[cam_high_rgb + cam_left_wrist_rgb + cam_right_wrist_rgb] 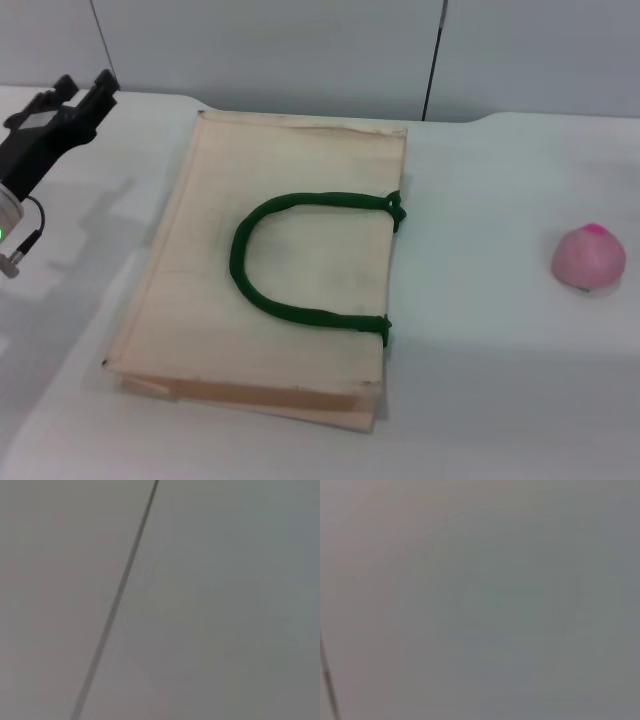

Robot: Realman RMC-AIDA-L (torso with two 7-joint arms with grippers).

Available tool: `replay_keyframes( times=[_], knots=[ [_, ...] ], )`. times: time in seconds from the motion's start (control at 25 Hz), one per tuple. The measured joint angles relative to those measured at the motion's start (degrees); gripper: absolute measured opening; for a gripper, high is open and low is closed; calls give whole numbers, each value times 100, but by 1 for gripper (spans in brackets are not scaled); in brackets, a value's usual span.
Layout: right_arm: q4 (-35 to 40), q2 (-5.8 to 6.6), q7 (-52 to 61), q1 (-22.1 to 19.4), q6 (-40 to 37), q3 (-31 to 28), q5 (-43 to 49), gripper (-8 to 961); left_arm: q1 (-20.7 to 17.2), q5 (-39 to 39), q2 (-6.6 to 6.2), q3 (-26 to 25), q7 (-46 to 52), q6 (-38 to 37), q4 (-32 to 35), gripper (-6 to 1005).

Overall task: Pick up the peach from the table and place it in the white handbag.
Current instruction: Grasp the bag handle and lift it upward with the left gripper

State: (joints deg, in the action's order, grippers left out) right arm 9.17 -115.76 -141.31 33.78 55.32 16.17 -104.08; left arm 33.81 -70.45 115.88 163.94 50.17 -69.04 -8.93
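Cream bag [270, 270] lies flat, the peach [589, 259] sits well right of it; left claw [62, 108] state unclear, right unseen.

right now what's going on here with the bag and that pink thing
Nothing is being handled yet. The white handbag lies flat on the table, green handles on top. The peach sits alone on the table off to the robot's right of the bag. The left gripper hovers at the far left, holding nothing; the right gripper is out of view.
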Motion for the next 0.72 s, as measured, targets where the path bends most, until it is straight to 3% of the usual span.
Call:
replay_keyframes(
  times=[0.36,0.72],
  knots=[
    [994,26,1993,113,426,139,2075,794,758,2554,-20,5,3113,-189,-1458,648],
    [1313,22,2434,135,695,229,2480,794,1497,4699,-83,6,4652,-244,-1852,649]
  ],
)
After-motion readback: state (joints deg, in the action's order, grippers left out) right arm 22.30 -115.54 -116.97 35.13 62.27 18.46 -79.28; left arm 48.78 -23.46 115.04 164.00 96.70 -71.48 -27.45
